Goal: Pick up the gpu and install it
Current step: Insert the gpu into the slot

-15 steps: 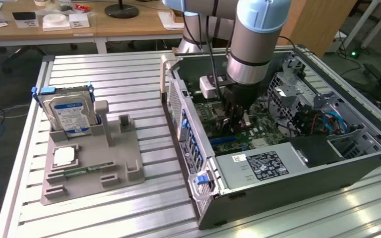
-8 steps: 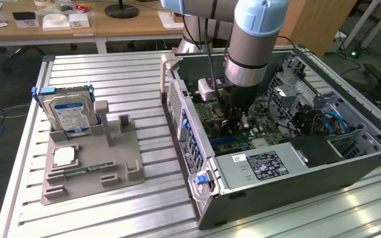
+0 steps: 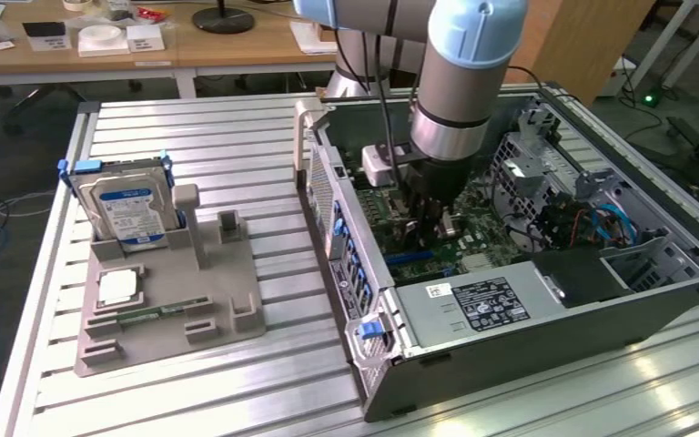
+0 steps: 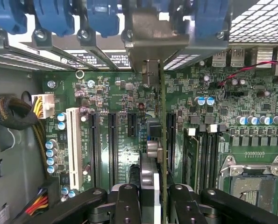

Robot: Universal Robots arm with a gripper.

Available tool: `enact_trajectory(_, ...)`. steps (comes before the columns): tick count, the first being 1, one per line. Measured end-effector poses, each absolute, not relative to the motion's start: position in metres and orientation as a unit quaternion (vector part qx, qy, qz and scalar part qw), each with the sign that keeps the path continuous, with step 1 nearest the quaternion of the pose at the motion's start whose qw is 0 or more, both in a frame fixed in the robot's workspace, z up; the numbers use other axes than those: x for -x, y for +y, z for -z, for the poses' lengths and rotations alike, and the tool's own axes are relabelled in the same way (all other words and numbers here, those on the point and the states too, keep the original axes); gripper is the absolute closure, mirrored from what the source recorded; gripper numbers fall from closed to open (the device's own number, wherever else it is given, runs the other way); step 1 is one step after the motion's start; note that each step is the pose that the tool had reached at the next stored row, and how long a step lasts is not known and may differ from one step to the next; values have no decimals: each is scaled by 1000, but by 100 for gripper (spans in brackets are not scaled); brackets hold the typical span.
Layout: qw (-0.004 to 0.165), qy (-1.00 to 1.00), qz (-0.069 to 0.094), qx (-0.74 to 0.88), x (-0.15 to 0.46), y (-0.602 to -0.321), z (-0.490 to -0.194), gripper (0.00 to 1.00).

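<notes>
Black gripper [image 4: 149, 205] fingers [image 4: 127, 205] pinch the gpu [image 4: 150, 179] edge-on: a thin card, its green board edge running away over the green motherboard [image 4: 115, 154], its grey metal bracket [image 4: 150, 39] at the far end against the computer case [image 3: 544, 314] wall on the table [image 3: 204, 373].

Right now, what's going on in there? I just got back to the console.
The arm is reaching down into the open PC case, with its claw shut on the gpu, held edge-on above the motherboard. The card's metal bracket sits up against the case's rear slot openings. Whether the card is fully seated in a slot can't be told. On the table outside, a hard drive stands in the grey holder.
</notes>
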State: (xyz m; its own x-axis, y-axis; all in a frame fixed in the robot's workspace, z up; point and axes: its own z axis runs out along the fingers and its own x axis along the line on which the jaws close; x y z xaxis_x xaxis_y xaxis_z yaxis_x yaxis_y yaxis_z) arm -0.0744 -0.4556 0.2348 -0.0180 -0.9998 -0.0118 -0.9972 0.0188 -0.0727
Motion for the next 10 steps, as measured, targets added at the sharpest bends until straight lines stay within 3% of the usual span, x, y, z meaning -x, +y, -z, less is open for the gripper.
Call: enact_trajectory(10,29,713,22,700,75,-456,-231,72)
